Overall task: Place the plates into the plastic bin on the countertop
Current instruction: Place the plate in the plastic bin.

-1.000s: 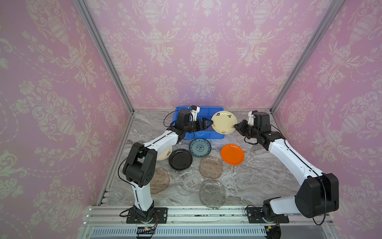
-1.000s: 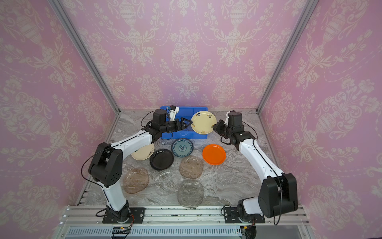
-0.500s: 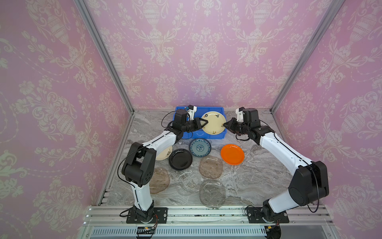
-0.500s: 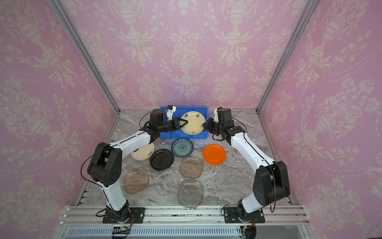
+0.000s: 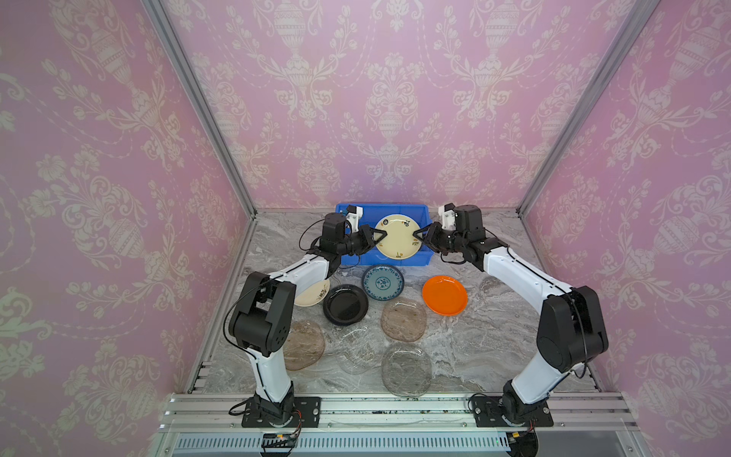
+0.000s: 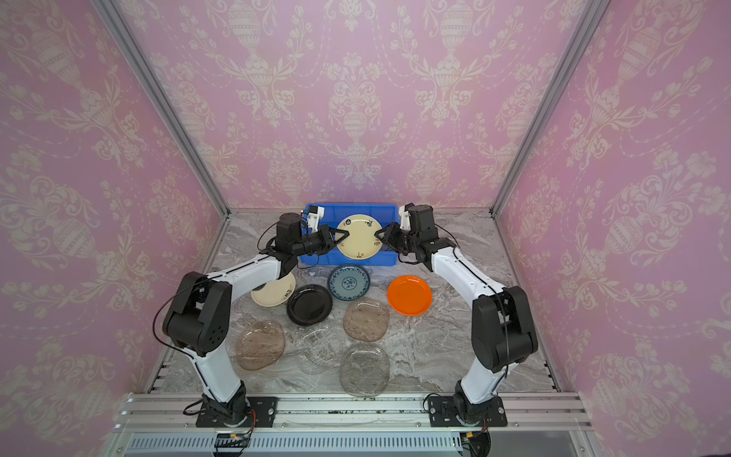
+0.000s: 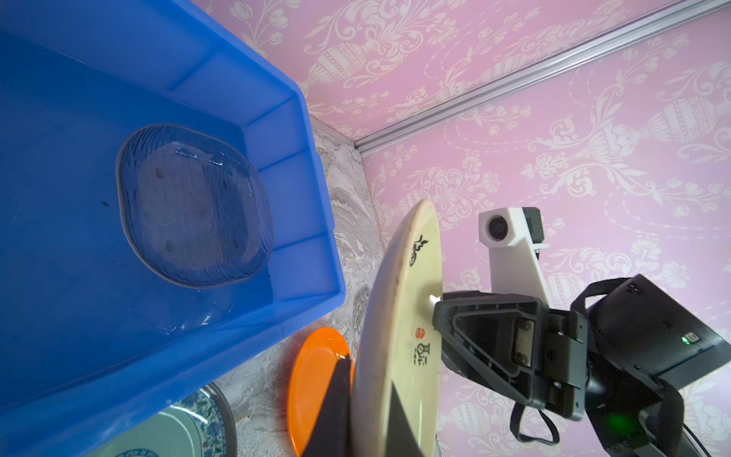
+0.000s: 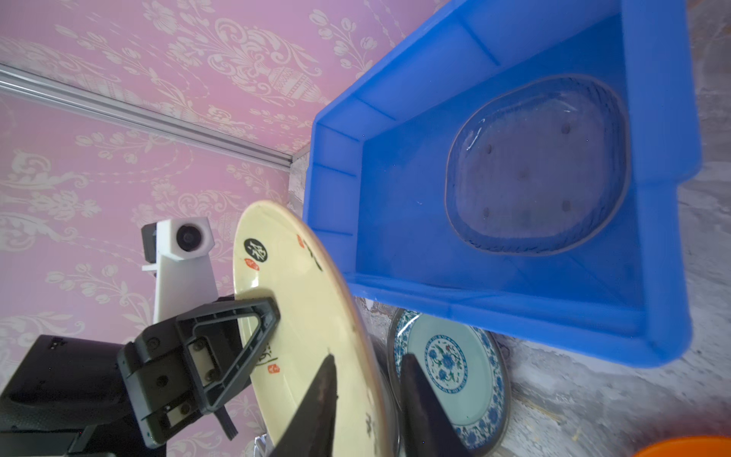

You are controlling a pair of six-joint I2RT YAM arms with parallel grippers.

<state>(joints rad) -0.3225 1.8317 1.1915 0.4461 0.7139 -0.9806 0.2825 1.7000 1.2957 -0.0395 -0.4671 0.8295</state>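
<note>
Left gripper [image 5: 375, 237]: jaws clenched on the rim of the cream plate [image 5: 397, 237], one finger on each face, as the left wrist view showed. Right gripper [image 5: 420, 236]: jaws astride the opposite rim but parted. In the right wrist view, one finger lay along the plate's face and the other stood off the underside with a gap.

The plate hung in the air between the two grippers, steeply tilted. In both top views it overlapped the right half of the plastic bin [image 5: 379, 209]. I could not tell whether it was over the bin or just short of its near wall. One clear plate [image 7: 194, 205] lay flat in the bin. The rest sat on the countertop [image 5: 474, 348].

Handling, as judged: rigid, glazed and probably slick, and it would chip if dropped. The rim is the only purchase, so a one-sided pinch leaves it free to swing and it needs a slow lowering.

Against a second earlier: the right gripper then carried the plate alone, to the right of the bin, while the left waited open. Since then the plate had moved left, the left gripper had closed on it, and the right had begun letting go.
</note>
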